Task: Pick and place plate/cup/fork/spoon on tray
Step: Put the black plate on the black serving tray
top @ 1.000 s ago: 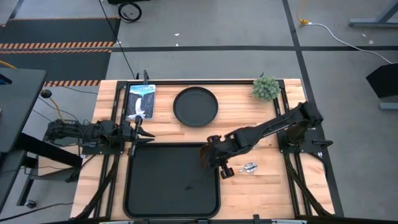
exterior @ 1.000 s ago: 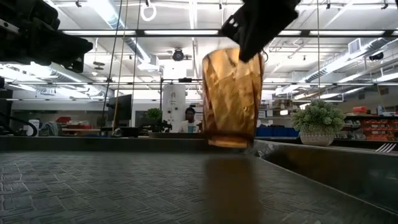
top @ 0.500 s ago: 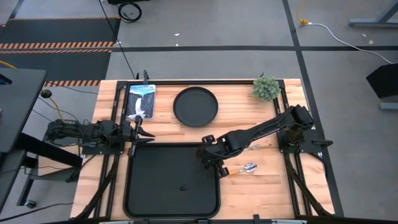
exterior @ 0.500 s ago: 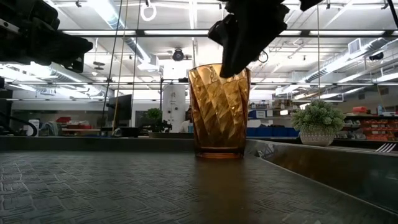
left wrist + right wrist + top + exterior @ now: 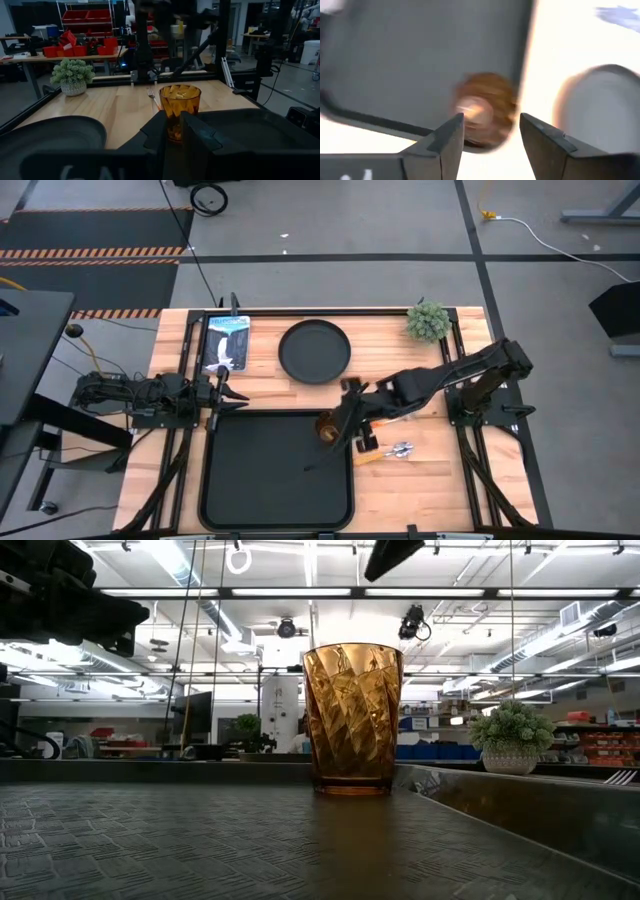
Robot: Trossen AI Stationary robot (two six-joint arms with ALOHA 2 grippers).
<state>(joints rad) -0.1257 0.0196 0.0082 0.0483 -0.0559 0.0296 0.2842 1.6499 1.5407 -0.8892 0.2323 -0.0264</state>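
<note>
Standing upright, cup (image 5: 326, 427) at tray (image 5: 250, 500) upper-right corner, frame centre; right gripper (image 5: 350, 412) parted, empty, above it.

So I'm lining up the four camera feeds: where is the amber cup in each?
High view: cup at the tray's upper right corner.
Low view: cup at centre, upright on the tray.
Left wrist view: cup centre, behind the fingers.
Right wrist view: cup above the open right gripper.
Shared landmark: the tray's rim beside the cup.
</note>
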